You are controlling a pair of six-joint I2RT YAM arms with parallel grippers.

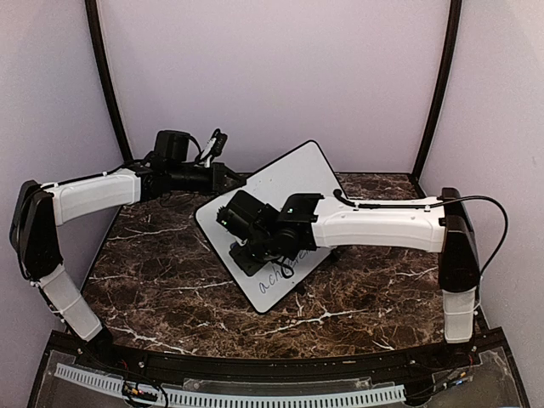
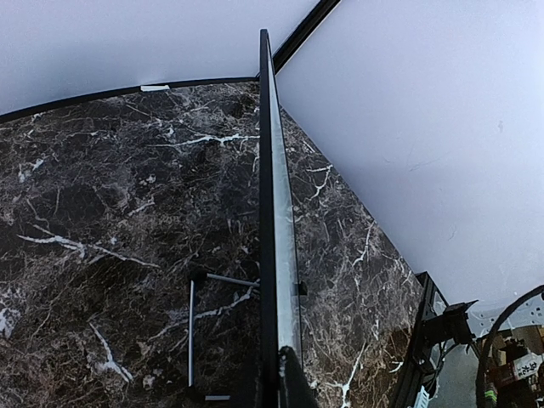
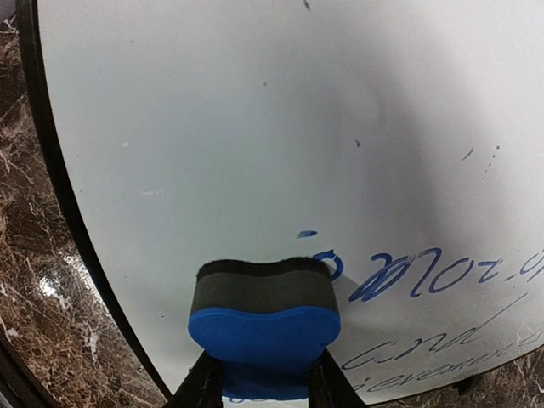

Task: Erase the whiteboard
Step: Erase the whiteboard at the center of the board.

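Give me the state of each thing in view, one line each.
whiteboard: tilted up, upper part wiped clean, blue writing not yet wiped lower down.
eraser: gripped, dark felt side against the whiteboard.
left gripper: shut on the whiteboard's edge.
right gripper: shut on the eraser.

A: Soft, even light from above. The whiteboard [image 3: 212, 127] glows bright by its black frame, with a broad grey shadow over its written side.

B: The tabletop [image 3: 42, 297] beside that frame glints, and the eraser [image 3: 263, 314] looks slightly blurred.
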